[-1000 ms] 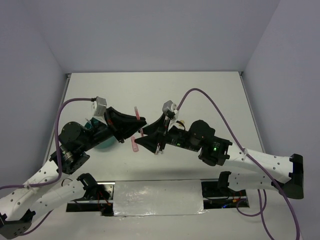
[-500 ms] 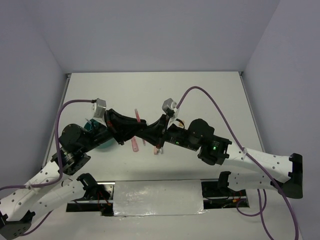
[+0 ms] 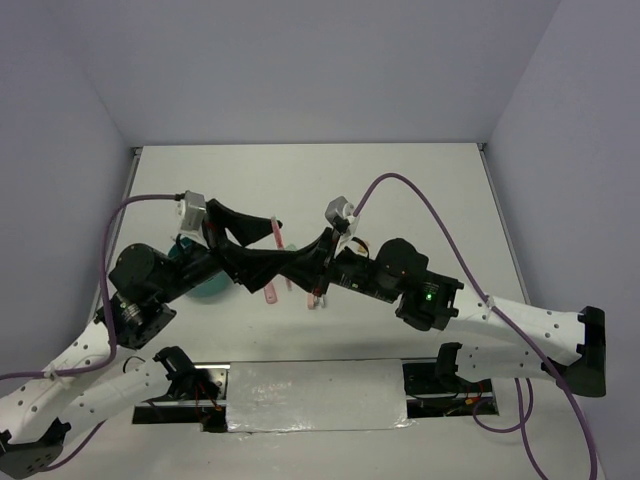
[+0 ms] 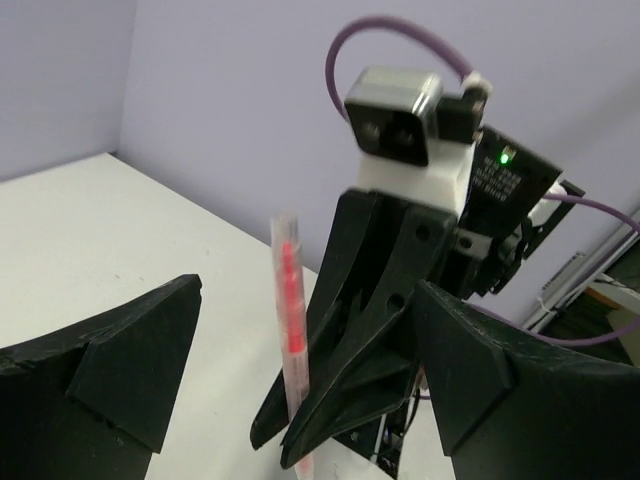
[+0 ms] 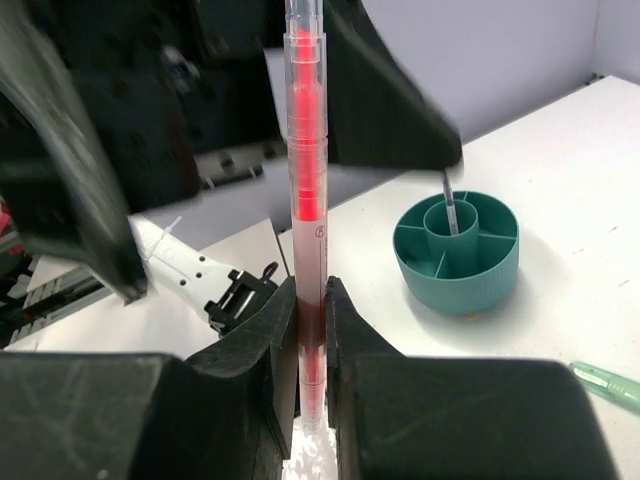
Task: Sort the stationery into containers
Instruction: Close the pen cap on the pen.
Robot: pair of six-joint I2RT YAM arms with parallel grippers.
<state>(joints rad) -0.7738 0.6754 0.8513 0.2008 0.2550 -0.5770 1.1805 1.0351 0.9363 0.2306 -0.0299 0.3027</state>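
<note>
- Our right gripper (image 5: 311, 300) is clamped on the thin pink pen (image 5: 306, 150), gripping its lower part and holding it upright, clear of the table (image 3: 420, 190).
- Our left gripper (image 4: 305, 290) is spread wide, one finger at 9 o'clock of the pen and the other at 3 o'clock. Neither finger touches it.
- We judge this to be a hand-over in mid-air, with the pen just passed from the left gripper to the right.
- The teal organizer (image 5: 457, 250) sits at 3 o'clock of the pen in the right wrist view. From above it is at 9 o'clock of the two grippers, mostly hidden under the left arm.
- One thin pen-like item stands in the organizer's centre well (image 5: 447, 200). The outer compartments we can see look bare.
- So we judge the sorting to be at an early stage, with one piece in at most and the pink pen in hand.
- Left to sort: the mint-green tube (image 5: 605, 385) lies on the table at 3 o'clock of the organizer from above. The pink stick (image 3: 270, 290) lies at 6 o'clock beneath the grippers. What looks like the pink-white clip (image 3: 313, 298) lies just to its 3 o'clock.
- We cannot find the other pieces; the arms hide much of the table.
</note>
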